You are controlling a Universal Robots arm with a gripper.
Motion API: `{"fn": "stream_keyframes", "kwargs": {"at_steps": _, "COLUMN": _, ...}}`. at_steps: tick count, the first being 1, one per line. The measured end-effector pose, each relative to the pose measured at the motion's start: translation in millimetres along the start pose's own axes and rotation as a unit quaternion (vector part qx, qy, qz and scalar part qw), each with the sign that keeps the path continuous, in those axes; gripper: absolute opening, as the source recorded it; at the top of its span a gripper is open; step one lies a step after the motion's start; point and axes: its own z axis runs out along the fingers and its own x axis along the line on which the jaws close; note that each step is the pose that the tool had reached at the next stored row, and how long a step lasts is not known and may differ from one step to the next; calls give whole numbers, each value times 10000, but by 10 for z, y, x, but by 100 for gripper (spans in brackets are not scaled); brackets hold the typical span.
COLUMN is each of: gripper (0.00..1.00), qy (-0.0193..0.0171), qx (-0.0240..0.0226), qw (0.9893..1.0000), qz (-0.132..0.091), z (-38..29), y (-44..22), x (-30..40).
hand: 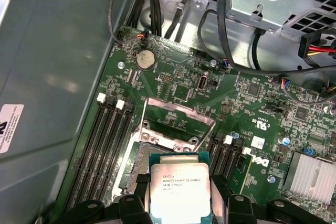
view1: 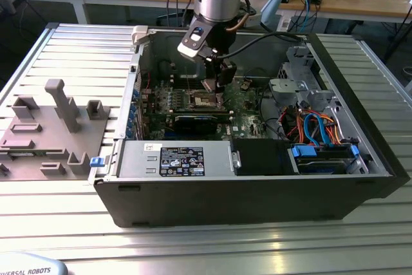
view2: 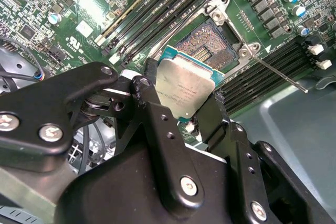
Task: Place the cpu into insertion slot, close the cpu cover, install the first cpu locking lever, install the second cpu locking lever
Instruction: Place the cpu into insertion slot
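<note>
the black gripper [hand: 181,208] is closed on two edges of the small flat silver cpu [view2: 186,85], holding it just above the square black insertion slot [view2: 207,45] near the middle of the green board [hand: 236,93]. the thin silvery cpu cover [hand: 178,109] stands open. i think the chip must stay level, with corners matched to the slot.

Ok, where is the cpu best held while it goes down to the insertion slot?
By two opposite side edges, coming from above its metal top, as the gripper holds it now. The cpu is a thin flat square, so only its edges give purchase, and its underside is left free to face the insertion slot, whose cpu cover stands open.
</note>
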Motion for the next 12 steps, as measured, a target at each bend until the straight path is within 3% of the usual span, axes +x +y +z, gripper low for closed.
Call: {"fn": "stream_keyframes", "kwargs": {"at_steps": 12, "gripper": 55, "qy": -3, "qx": 1, "qw": 10000, "qz": 57, "z": 2, "y": 0, "x": 0}}
